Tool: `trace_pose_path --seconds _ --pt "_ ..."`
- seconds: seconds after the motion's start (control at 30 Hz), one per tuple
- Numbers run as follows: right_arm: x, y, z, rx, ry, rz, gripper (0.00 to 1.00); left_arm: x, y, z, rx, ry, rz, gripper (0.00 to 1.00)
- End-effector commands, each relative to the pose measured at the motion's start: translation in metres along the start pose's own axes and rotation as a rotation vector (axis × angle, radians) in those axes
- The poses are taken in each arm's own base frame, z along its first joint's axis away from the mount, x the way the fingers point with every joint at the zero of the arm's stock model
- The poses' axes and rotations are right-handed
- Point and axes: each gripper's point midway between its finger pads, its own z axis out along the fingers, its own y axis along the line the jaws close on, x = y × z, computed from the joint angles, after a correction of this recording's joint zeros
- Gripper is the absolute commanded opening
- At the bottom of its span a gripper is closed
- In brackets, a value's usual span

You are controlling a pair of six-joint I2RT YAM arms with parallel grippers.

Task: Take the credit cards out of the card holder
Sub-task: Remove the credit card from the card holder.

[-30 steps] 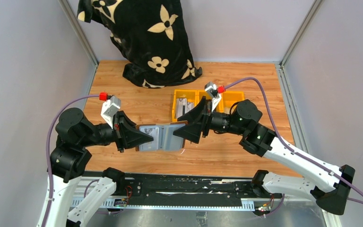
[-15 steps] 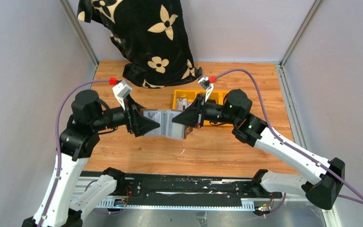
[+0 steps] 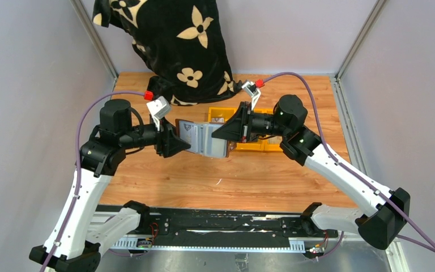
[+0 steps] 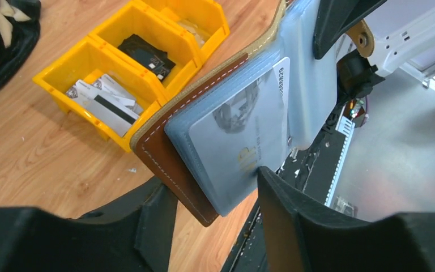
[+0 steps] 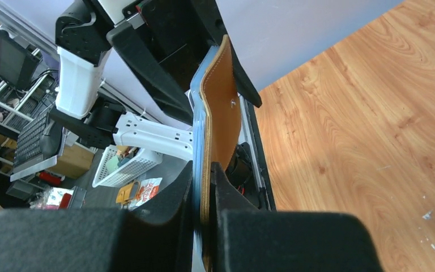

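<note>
The card holder [image 4: 164,153] was brown with pale stitching, its sleeves [image 4: 308,79] bluish-grey. The credit card [image 4: 243,130] inside was pale grey with a dark emblem. The bins [image 4: 60,61] were yellow. At 11 o'clock, the cloth [image 3: 170,39] was black with cream flowers.

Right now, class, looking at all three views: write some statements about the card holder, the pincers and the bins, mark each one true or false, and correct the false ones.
1. The left pincer is part open and the right pincer grips one end of the card holder. True.
2. The card holder lies closed on the table. False: it is spread open and held up in the air between the two arms.
3. A card with a dark emblem sits inside a clear sleeve of the holder. True.
4. All the yellow bins are empty. False: loose cards lie in one compartment and a dark item in the next.
5. The black flowered cloth covers the bins. False: it sits behind them at the back.
</note>
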Motion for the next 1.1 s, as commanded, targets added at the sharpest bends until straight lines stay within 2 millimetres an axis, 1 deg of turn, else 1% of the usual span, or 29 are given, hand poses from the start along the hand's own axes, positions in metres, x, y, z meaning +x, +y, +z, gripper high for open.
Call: trace_pose_path --seconds 0.0,0.1,0.13,0.17,0.2,0.23,0.33,0.4,0.43,0.5,0.53,0.57,0.67,0.73,0.8,0.87,0.93,1.07 --pt "-0.019 0.027 -0.003 -0.114 -0.015 -0.105 0.0 -0.018 -0.011 -0.002 0.057 -0.074 0.104 0.46" --pt "-0.018 0.029 -0.003 -0.14 0.0 -0.125 0.0 -0.024 -0.015 -0.003 0.076 -0.091 0.113 0.31" --pt "-0.017 0.029 -0.002 -0.146 0.004 -0.129 0.0 -0.026 -0.019 -0.003 0.092 -0.096 0.106 0.27" --pt "-0.017 0.029 -0.003 -0.152 0.007 -0.135 0.0 -0.027 -0.023 -0.003 0.115 -0.097 0.091 0.25" --pt "-0.016 0.029 -0.003 -0.165 0.012 -0.141 0.0 -0.029 -0.026 -0.002 0.141 -0.098 0.071 0.27" --pt "-0.016 0.027 -0.003 -0.167 0.013 -0.142 0.0 -0.031 -0.032 -0.002 0.178 -0.099 0.042 0.3" --pt "-0.019 0.022 -0.005 -0.16 0.008 -0.136 0.0 -0.036 -0.05 -0.003 0.286 -0.104 -0.035 0.46" --pt "-0.023 0.02 -0.005 -0.156 -0.005 -0.14 0.0 -0.04 -0.05 -0.002 0.289 -0.113 -0.073 0.56" --pt "-0.024 0.021 -0.005 -0.159 -0.01 -0.145 0.0 -0.042 -0.047 -0.001 0.269 -0.123 -0.08 0.59" --pt "-0.028 0.021 -0.005 -0.159 -0.019 -0.154 0.0 -0.048 -0.038 0.002 0.212 -0.146 -0.134 0.6" --pt "-0.03 0.02 -0.005 -0.158 -0.022 -0.155 0.0 -0.05 -0.035 0.002 0.192 -0.153 -0.143 0.59" --pt "-0.032 0.02 -0.005 -0.157 -0.026 -0.159 0.0 -0.051 -0.032 0.002 0.173 -0.158 -0.15 0.55" --pt "-0.036 0.019 -0.005 -0.157 -0.03 -0.161 0.0 -0.053 -0.028 0.003 0.146 -0.171 -0.16 0.33" --pt "-0.038 0.017 -0.004 -0.159 -0.034 -0.158 0.0 -0.052 -0.026 0.005 0.142 -0.171 -0.177 0.23" --pt "-0.04 0.017 -0.003 -0.169 -0.039 -0.155 0.0 -0.054 -0.03 0.004 0.16 -0.174 -0.182 0.16" --pt "-0.04 0.018 -0.001 -0.185 -0.038 -0.143 0.0 -0.057 -0.035 0.002 0.182 -0.184 -0.179 0.13" --pt "-0.04 0.021 -0.001 -0.209 -0.034 -0.136 0.0 -0.059 -0.039 0.0 0.202 -0.187 -0.18 0.17" --pt "-0.04 0.027 -0.003 -0.237 -0.036 -0.136 0.0 -0.057 -0.047 -0.001 0.252 -0.172 -0.2 0.35"
